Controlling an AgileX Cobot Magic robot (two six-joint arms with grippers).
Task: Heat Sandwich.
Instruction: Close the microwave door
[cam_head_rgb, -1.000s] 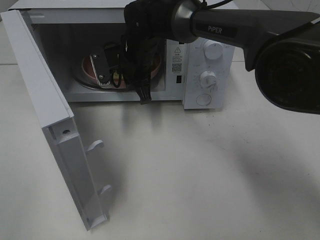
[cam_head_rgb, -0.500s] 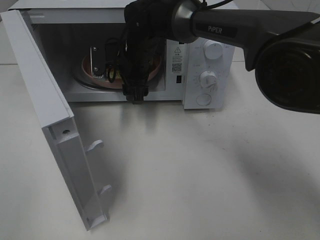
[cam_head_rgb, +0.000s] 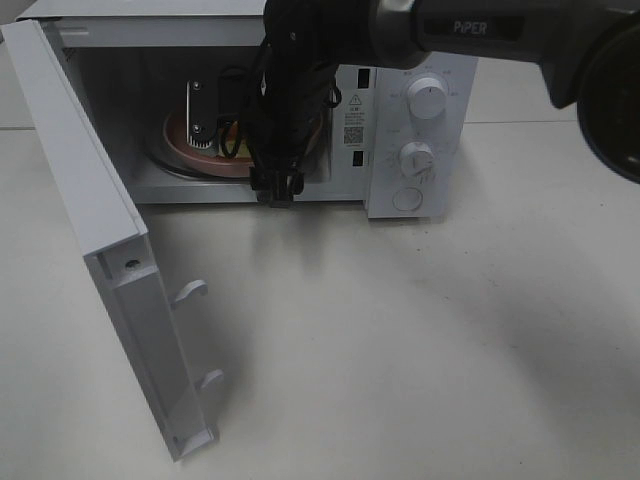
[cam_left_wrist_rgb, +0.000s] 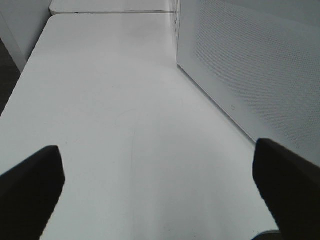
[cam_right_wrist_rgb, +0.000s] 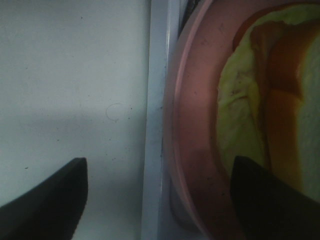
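1 arm (cam_head_rgb: 300, 95) blocks sandwich (cam_right_wrist_rgb: 272, 115) in m/wave (cam_head_rgb: 415, 125); door (cam_head_rgb: 100, 250) open.

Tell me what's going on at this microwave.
The microwave stands with its door swung wide open. The right arm reaches inside, where the sandwich lies on a pink plate. The right tool is open, its fingers spread to either side of the plate's rim and not closed on anything. The left tool hangs open and empty over the table beside the microwave.
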